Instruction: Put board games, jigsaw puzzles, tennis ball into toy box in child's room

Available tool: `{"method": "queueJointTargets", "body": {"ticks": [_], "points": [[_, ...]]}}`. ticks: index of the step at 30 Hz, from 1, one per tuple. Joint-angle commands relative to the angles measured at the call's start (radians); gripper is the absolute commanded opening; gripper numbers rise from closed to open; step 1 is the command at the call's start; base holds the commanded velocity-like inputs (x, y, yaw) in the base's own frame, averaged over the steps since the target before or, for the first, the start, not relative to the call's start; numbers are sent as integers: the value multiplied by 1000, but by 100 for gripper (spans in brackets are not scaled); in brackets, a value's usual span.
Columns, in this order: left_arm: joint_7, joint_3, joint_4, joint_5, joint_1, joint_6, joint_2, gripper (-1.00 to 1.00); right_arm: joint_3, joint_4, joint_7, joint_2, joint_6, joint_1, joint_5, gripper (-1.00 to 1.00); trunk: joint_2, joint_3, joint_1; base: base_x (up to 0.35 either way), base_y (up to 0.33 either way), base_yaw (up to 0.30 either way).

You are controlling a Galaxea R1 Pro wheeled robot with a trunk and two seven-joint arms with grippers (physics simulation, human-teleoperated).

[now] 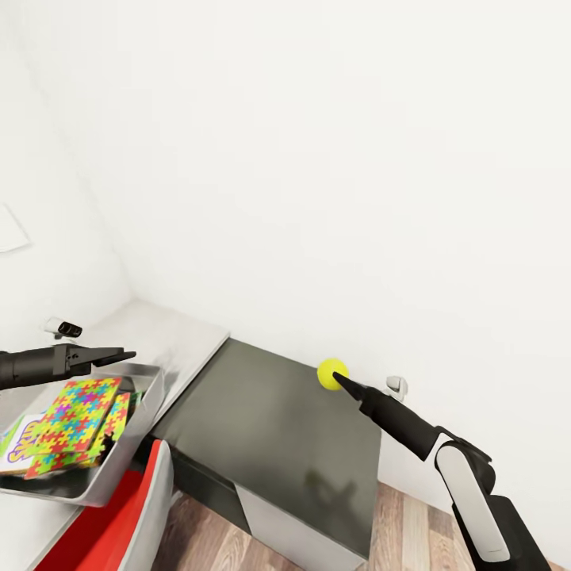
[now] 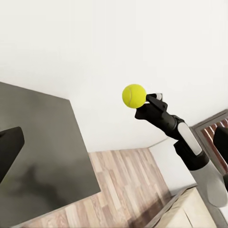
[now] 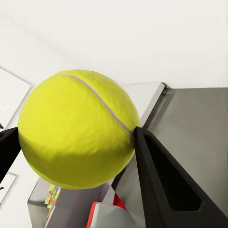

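A plain white wall fills the far side of the scene, and below it a strip of wood-plank floor shows at the near right. Against the wall stands a low dark grey flat-topped cabinet, and to its left, touching it, is the pale grey desk, which runs into the far left corner. On the desk at the near left sits the wide, shallow, light grey toy box with sloping sides and a thick rim. Inside it lie the thin flat jigsaw puzzles in yellow, pink, blue, green and orange, one sheet on top of the other, and under their left edge the corner of a flat board game box with a printed cover shows. A red and grey chair back is just near the toy box, at the bottom left. The black left hand hovers over the far rim of the toy box, pointing to the right; I cannot tell whether its fingers are spread or pressed together. The black right hand is raised above the far right part of the dark cabinet, near the wall, and its two fingers pinch the small yellow-green tennis ball between them; the ball is in the air, well apart from the toy box.
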Motion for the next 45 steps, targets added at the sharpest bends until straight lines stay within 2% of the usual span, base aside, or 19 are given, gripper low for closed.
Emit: {"method": "queueJointTargets", "body": {"ticks": [1,45], "points": [[-4,-1,0,0,0,11,0,100,-1,-1,-3,1,9,-1,-7,-100,-2,0,1,-2,1,55],[-4,-2,-1,0,2,11,-7,100,1,-1,-4,2,9,-1,-7,-100,-2,73,1,-22,11,85]]}}
